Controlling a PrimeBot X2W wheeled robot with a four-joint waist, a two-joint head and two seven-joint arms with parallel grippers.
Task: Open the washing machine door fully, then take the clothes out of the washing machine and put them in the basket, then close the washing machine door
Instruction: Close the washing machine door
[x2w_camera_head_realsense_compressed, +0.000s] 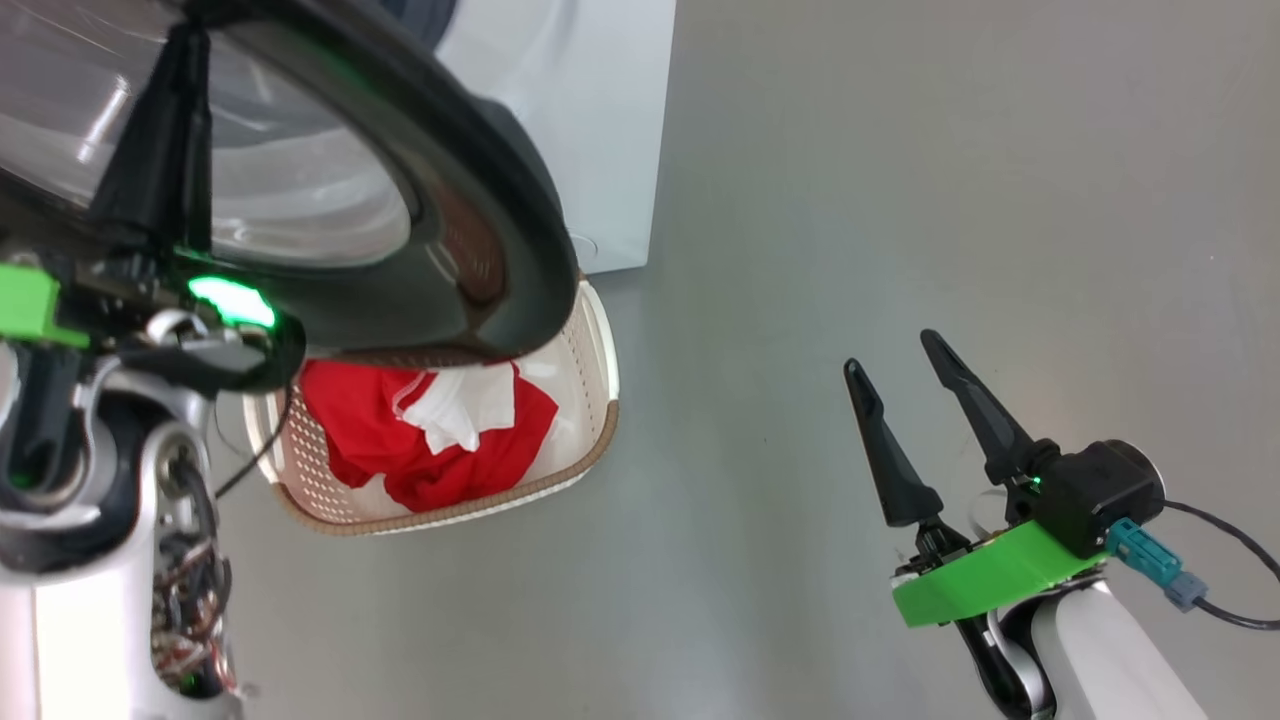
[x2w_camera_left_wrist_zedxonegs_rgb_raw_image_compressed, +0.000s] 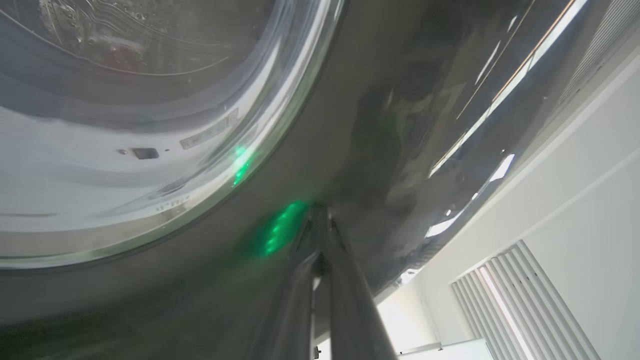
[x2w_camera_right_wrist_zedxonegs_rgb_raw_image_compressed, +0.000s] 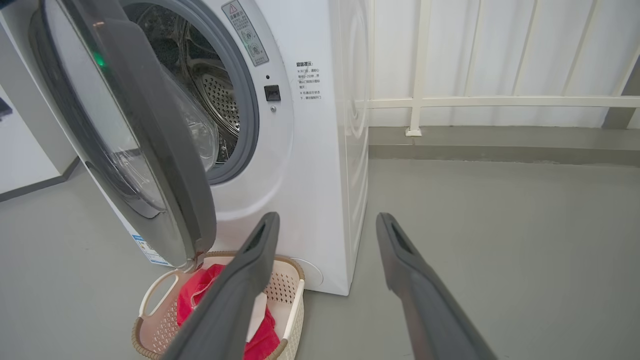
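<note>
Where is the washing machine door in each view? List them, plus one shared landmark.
Head view: washing machine door upper left, over the basket.
Left wrist view: door close up, across the frame.
Right wrist view: door at left, ajar.
Landmark: its glass window, in all three.

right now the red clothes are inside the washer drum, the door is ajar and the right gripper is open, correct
Wrong place: the red clothes lie in the basket on the floor by the washer, as the right wrist view shows. The door is ajar and the right gripper is open.
</note>
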